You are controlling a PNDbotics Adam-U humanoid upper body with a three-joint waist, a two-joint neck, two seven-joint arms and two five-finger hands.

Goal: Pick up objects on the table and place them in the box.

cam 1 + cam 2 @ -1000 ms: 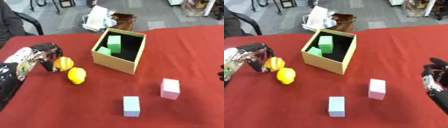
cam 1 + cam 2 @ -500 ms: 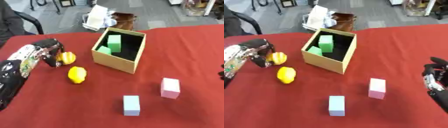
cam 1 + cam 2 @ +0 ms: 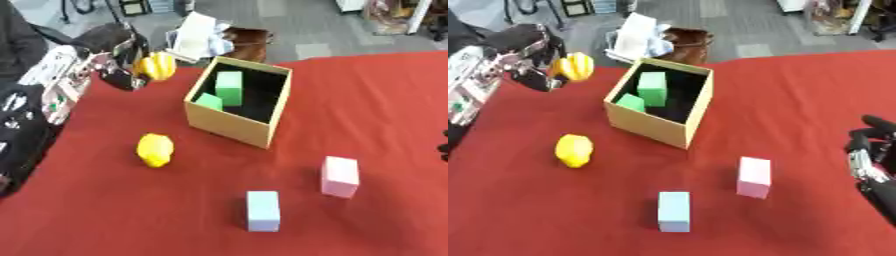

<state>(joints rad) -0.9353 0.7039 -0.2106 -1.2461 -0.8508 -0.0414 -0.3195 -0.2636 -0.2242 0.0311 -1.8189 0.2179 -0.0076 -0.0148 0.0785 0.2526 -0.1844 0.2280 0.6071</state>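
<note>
My left hand (image 3: 118,60) is raised above the table's far left, shut on a yellow-orange striped fruit (image 3: 157,66) that hangs left of the cardboard box (image 3: 232,127). Two green blocks (image 3: 228,87) lie inside the box. A yellow lemon (image 3: 155,149) rests on the red cloth in front of the box's left side. A pink block (image 3: 339,176) and a light blue block (image 3: 262,210) sit nearer to me. My right hand (image 3: 870,155) rests at the right edge, fingers relaxed, holding nothing.
The red tablecloth (image 3: 367,90) covers the table. Beyond its far edge stand a brown bag (image 3: 248,37) and white papers (image 3: 194,35) on the floor. A dark chair stands at the far left.
My left hand has lifted the striped fruit off the cloth and carried it up and toward the box. The lemon and the blocks stayed put.
</note>
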